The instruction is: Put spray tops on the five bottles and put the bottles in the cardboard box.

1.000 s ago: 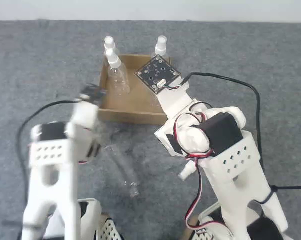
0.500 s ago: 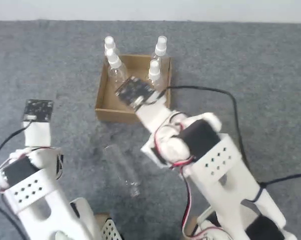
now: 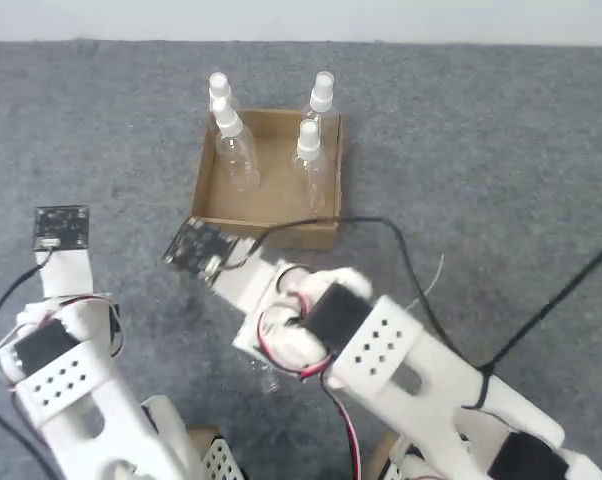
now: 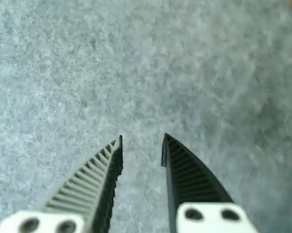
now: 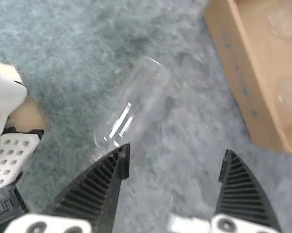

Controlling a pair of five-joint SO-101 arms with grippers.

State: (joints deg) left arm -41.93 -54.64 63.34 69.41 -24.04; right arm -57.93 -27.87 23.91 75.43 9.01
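The cardboard box (image 3: 206,185) stands at the table's back middle and holds two upright clear bottles with white spray tops (image 3: 233,142) (image 3: 309,152). Two more topped bottles (image 3: 219,88) (image 3: 323,90) stand at its back edge. A clear bottle without a top (image 5: 132,108) lies on the grey carpet in front of the box; its neck (image 3: 267,378) peeks out under the right arm. My right gripper (image 5: 175,155) hangs open just above the carpet, with the lying bottle beyond one fingertip (image 5: 122,151). Over bare carpet far to the left, my left gripper (image 4: 141,145) is open with nothing in it.
The box wall (image 5: 243,82) lies close beside the right gripper. The left arm's white perforated base (image 5: 5,155) sits near the bottle's neck end. A black cable (image 3: 401,262) trails from the right arm's wrist across the carpet.
The right arm has swung from over the box back toward the front, and now hangs above the lying bottle. The left arm moved left, away from the box.
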